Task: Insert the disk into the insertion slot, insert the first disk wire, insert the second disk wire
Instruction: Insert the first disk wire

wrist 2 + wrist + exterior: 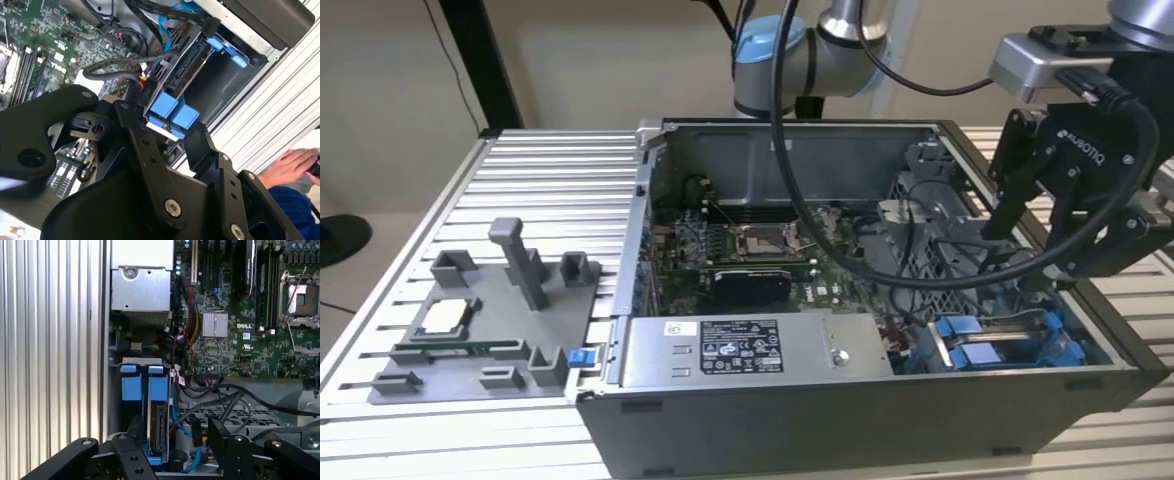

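Note:
The disk stands on edge inside the insertion slot, its blue carrier tabs sticking out of the bay. In the exterior view the slot is at the case's near right corner. My gripper hangs above the bay, open and holding nothing. Its black fingers sit to either side of the disk's edge in the first wrist view. In the exterior view the gripper is high over the case's right side. A black wire with a connector lies by the disk's port end; I cannot tell whether it is plugged in.
The grey power-supply box fills the case's front. The green motherboard lies behind it. Loose black cables cross beside the bay. A grey fixture holding parts sits at the exterior view's left. A person's hands hold a black object beyond the ribbed table's edge.

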Robot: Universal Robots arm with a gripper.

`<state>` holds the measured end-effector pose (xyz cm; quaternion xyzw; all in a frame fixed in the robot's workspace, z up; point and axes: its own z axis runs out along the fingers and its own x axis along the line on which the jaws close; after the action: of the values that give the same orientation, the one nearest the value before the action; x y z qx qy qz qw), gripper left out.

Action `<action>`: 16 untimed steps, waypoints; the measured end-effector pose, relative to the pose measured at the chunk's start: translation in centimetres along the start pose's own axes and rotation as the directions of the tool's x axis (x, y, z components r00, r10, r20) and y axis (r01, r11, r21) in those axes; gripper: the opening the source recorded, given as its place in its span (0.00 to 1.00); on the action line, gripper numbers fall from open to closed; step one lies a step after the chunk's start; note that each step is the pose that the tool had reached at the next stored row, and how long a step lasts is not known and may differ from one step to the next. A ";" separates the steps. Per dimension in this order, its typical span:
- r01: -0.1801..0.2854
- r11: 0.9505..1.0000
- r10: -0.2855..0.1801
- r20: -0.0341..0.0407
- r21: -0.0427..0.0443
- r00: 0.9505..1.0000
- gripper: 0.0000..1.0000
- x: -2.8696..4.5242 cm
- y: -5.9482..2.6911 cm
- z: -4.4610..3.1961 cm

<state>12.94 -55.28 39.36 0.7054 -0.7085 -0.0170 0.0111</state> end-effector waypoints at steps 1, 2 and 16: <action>0.000 1.000 0.000 0.001 0.001 1.000 1.00 -0.01 0.00 0.06; 0.000 1.000 0.000 0.002 0.003 1.000 1.00 -0.02 -0.01 0.12; 0.008 1.000 -0.008 0.090 0.005 0.996 1.00 -0.11 -0.19 0.48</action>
<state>13.12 -55.17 38.87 0.7068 -0.7055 -0.0469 -0.0225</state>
